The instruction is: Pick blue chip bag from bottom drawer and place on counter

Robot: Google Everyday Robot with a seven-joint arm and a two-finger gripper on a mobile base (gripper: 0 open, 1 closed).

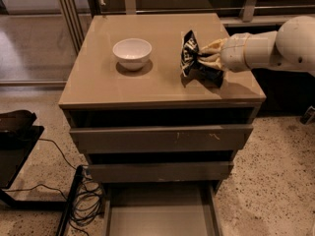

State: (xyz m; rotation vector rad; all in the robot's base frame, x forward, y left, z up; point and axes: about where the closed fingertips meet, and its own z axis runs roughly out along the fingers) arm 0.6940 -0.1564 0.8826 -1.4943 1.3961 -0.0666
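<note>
The blue chip bag [190, 54] is crumpled and at my gripper [205, 56], which reaches in from the right on a white arm [275, 45]. The bag hangs low, at or just above the right half of the counter [103, 80], with its shadow right under it. I cannot tell whether it touches the top. The gripper's pale fingers [212, 46] are opening at the bag's right side. The bottom drawer [160, 213] is pulled out at the bottom of the view, and its flat grey inside holds nothing.
A white bowl [132, 53] stands on the left half of the counter. The two upper drawers [162, 137] are slightly ajar. Black cables [86, 200] and a dark stand [15, 141] lie on the floor at the left.
</note>
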